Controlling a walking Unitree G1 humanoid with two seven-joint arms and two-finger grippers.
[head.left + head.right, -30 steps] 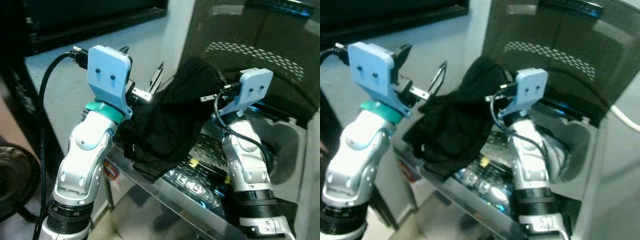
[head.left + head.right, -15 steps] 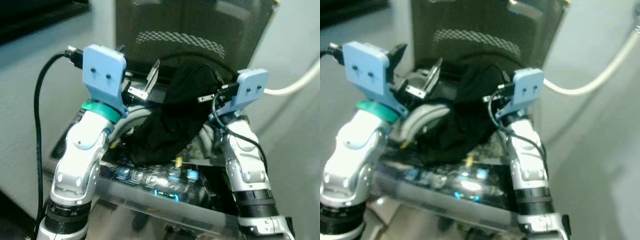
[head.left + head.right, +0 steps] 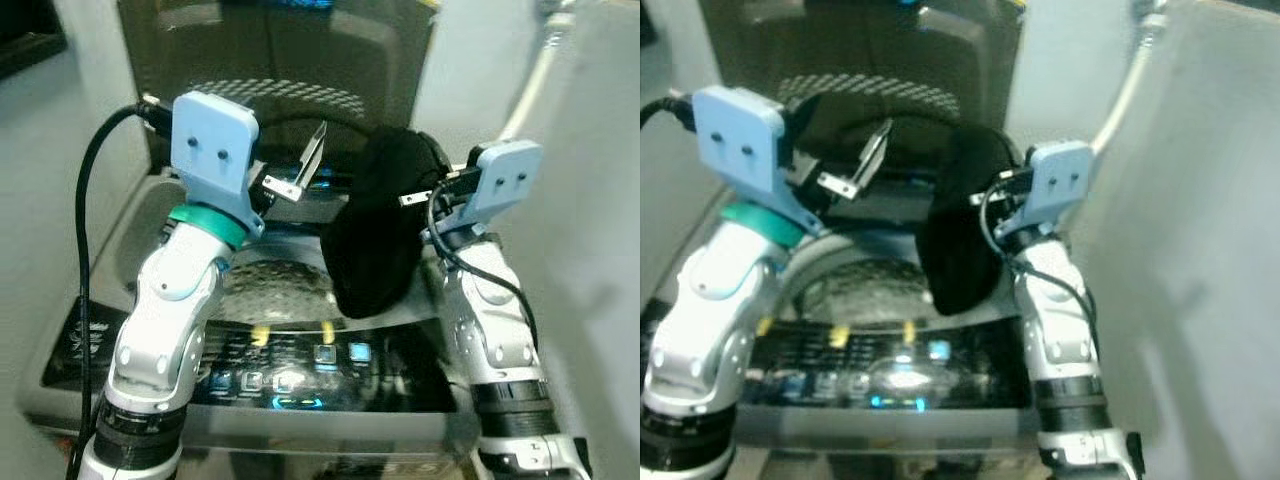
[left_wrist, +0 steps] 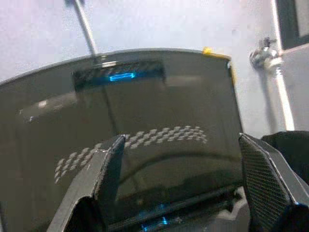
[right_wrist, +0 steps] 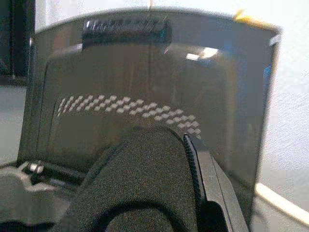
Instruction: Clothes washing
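Right wrist view, right tool [image 5: 145, 193] apparently pinching soft black cloth [image 3: 375, 235], left tool [image 4: 188, 183] spread.

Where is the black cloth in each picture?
Left eye view: the black cloth hangs from the right gripper, above the washer's opening.
Right eye view: middle, beside the right arm.
Left wrist view: a dark bit at the edge, past one finger.
Right wrist view: up close, draped over the gripper.
Shared landmark: the raised dark lid with its band of pale dots.

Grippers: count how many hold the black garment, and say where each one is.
1. The right gripper grips the black garment above the washer drum; the left gripper hovers open beside it.
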